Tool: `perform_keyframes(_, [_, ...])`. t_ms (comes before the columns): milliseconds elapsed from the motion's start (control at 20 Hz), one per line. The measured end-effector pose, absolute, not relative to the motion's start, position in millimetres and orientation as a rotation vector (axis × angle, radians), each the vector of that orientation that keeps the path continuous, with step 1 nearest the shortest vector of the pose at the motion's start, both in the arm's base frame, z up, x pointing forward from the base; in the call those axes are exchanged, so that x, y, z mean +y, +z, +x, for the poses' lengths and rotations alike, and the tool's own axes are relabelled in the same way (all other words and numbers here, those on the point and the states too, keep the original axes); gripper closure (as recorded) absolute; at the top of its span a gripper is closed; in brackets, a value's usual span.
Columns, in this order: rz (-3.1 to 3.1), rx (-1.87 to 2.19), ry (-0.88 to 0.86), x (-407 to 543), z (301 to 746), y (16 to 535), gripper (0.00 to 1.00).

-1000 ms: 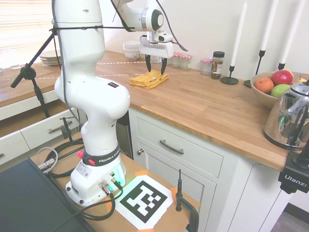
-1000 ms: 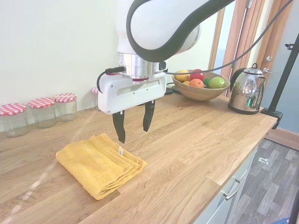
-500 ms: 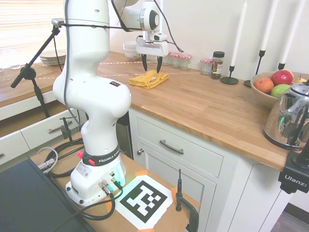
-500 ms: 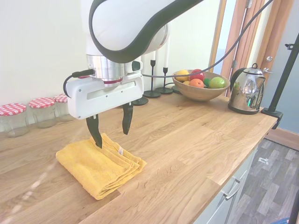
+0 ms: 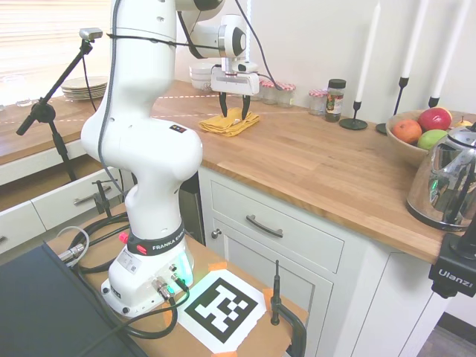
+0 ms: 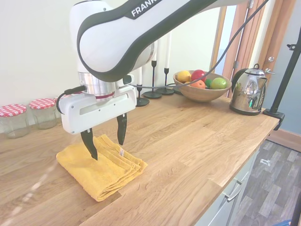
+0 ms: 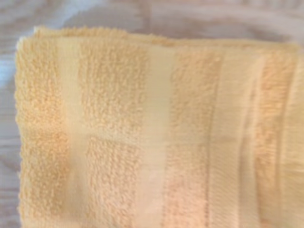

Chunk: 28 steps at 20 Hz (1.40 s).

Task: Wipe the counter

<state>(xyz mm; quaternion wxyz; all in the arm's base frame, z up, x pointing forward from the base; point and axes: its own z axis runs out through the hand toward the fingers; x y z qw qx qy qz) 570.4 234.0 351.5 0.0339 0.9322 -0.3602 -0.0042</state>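
Note:
A folded yellow towel [image 6: 101,168] lies flat on the warm-brown wooden counter [image 6: 188,141]. My gripper [image 6: 105,145] hangs open directly over the towel, its two dark fingers spread apart with the tips just above or touching the cloth's upper fold. In the first exterior view the towel [image 5: 227,124] sits on the counter [image 5: 312,163] below the gripper [image 5: 233,115]. The wrist view is filled by the towel [image 7: 152,133], blurred and close.
Glass jars with red-checked lids [image 6: 44,113] line the wall behind the towel. Candlesticks [image 6: 153,92], a fruit bowl [image 6: 201,87] and a metal kettle [image 6: 248,92] stand further along. Stacked bowls [image 5: 202,74] and plates [image 5: 78,89] sit beyond the towel.
The gripper has moved across over the towel and dropped lower, from beside its edge to right above its middle. It stays open. The towel has not shifted.

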Motion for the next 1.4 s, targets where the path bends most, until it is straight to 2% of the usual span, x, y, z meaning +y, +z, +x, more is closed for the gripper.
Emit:
perform_keyframes(350, [2.853, -1.101, -0.03, 237, 571, 336, 0.0])
perform_keyframes(400, [2.853, -1.101, -0.031, 237, 571, 335, 1.0])
perform_keyframes(1400, [2.908, -1.12, 0.044, 236, 558, 329, 1.0])
